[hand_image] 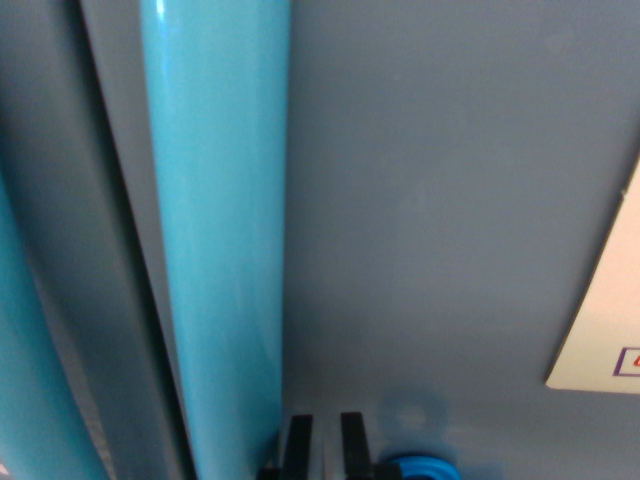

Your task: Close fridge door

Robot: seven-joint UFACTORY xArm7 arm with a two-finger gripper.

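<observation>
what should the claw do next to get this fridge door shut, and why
Probably keep pressing straight forward into the grey fridge door panel. The claw sits right up against the panel, just to the wrist view's right of the turquoise door handle, its fingers close together with nothing between them. A dark seam shows left of the handle, though whether the door is fully shut cannot be told.

Handle [215, 230] glossy, likely plastic; fridge door [440, 200] matt, smooth.
</observation>
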